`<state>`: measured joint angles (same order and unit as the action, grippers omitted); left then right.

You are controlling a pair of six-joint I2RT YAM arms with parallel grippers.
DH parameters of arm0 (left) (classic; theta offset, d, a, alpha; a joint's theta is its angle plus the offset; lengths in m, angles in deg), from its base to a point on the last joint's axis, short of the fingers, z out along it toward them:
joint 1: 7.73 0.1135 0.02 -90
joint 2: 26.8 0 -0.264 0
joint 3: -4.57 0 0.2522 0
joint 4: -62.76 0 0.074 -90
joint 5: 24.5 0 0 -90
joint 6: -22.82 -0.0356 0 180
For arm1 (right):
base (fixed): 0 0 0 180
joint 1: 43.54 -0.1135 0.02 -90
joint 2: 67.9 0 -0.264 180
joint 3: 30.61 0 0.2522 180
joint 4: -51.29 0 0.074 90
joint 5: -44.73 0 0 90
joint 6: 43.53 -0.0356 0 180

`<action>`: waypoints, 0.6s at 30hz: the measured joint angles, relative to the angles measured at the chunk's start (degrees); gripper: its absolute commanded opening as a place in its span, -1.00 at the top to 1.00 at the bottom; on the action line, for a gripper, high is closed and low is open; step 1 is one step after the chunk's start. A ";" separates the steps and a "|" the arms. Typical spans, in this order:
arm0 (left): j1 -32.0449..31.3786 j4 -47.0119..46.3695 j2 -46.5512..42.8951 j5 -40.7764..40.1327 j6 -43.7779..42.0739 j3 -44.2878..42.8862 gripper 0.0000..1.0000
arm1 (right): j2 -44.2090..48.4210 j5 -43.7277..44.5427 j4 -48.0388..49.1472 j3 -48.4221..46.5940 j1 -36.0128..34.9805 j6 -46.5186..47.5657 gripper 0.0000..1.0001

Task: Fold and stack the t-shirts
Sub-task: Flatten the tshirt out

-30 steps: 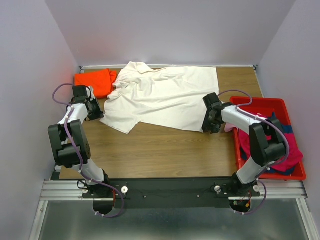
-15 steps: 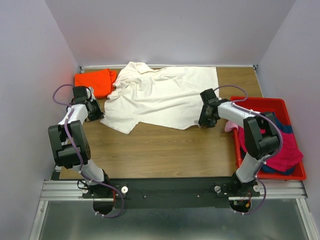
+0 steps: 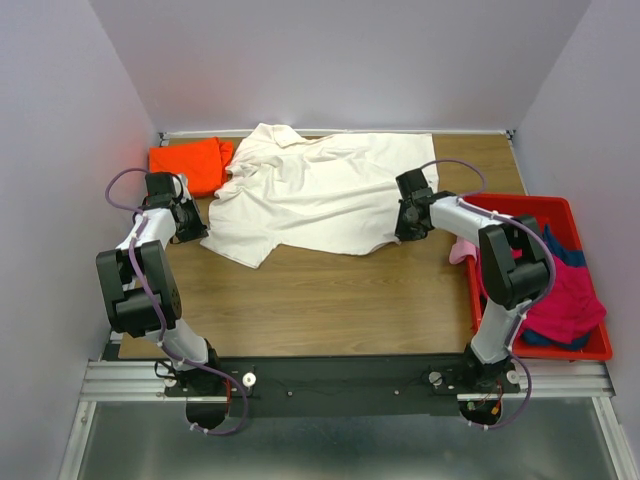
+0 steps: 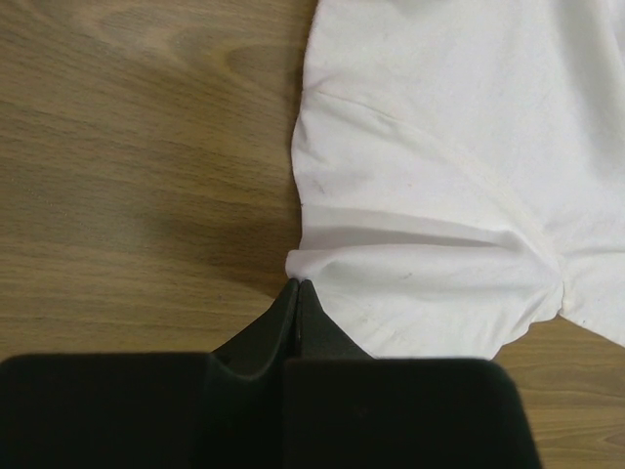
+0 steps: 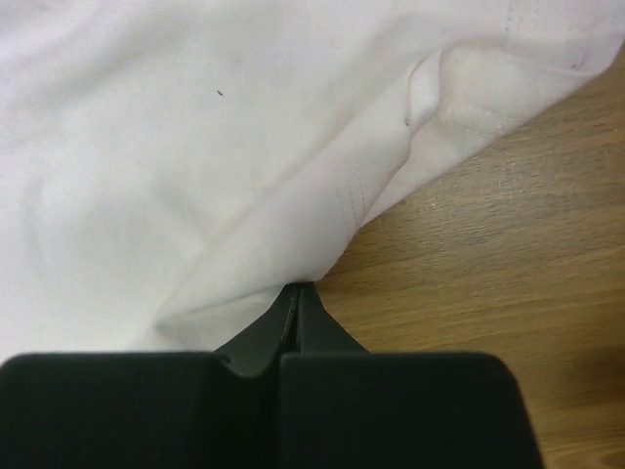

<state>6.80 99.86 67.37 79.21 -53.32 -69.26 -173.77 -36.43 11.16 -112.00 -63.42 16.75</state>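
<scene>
Cream-white shirt is spread out on the tabletop. Left fingers are closed, tips right at its left sleeve edge; can't tell if any cloth's caught. Right fingers are pinched on its right hem. Orange shirt sits just left of its collar, red bin off to its right.

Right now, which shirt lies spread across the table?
The cream collared shirt; the orange shirt lies folded, the magenta shirt bunched in the red bin.
</scene>
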 measured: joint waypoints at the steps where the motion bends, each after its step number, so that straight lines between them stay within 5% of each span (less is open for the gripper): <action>1: 0.00 -0.02 0.00 0.02 -0.11 0.00 1.00 | 0.00 -0.07 0.04 0.00 0.00 0.26 0.99; 18: 0.00 0.11 0.00 0.00 -0.55 -0.02 1.00 | 18.64 -0.66 -10.97 1.14 0.00 -0.72 0.99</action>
<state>6.80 99.97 67.37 79.21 -53.86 -69.29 -155.12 -37.09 0.19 -110.87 -63.42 16.03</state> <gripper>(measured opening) 0.004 0.005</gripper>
